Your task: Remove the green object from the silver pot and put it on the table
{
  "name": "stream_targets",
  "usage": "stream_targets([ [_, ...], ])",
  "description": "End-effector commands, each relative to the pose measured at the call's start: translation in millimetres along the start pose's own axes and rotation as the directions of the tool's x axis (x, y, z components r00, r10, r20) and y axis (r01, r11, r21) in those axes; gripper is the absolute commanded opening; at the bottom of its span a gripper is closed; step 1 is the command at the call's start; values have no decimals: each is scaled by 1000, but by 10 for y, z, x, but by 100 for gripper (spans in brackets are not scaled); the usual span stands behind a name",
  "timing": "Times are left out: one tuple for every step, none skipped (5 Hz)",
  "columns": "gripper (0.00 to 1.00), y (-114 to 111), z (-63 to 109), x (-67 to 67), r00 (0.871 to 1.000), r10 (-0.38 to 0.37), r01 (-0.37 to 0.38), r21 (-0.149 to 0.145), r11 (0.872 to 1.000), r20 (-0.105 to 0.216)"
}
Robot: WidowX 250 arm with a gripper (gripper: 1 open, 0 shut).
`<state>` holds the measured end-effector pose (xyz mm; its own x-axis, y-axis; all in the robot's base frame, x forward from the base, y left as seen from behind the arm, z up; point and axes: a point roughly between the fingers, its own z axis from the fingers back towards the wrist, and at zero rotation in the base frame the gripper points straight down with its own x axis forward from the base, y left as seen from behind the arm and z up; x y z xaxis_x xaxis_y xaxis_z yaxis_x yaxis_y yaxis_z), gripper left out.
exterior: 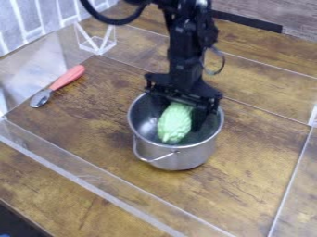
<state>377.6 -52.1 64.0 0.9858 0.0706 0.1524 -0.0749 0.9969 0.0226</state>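
Observation:
The green object (pixel 177 123), a light green knobbly lump, stands tilted up on end inside the silver pot (pixel 158 153), its top near rim height. My gripper (pixel 183 104) comes down from above on the black arm. Its fingers are closed on the upper end of the green object. The pot sits on the dark wooden table (pixel 254 180), and its wire handle hangs at the front. The lower end of the green object is still within the pot's walls.
A red-handled tool (pixel 58 85) lies on the table at the left. Clear plastic walls (pixel 87 180) run along the front and left sides. A wire stand (pixel 96 37) is at the back left.

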Motion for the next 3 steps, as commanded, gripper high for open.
stream_targets([
  [0,33,545,238,991,24,-21,-29,999,129],
  [0,-12,784,344,988,34,-26,-50,998,152],
  [0,-65,929,442,985,43,-31,-75,997,167],
])
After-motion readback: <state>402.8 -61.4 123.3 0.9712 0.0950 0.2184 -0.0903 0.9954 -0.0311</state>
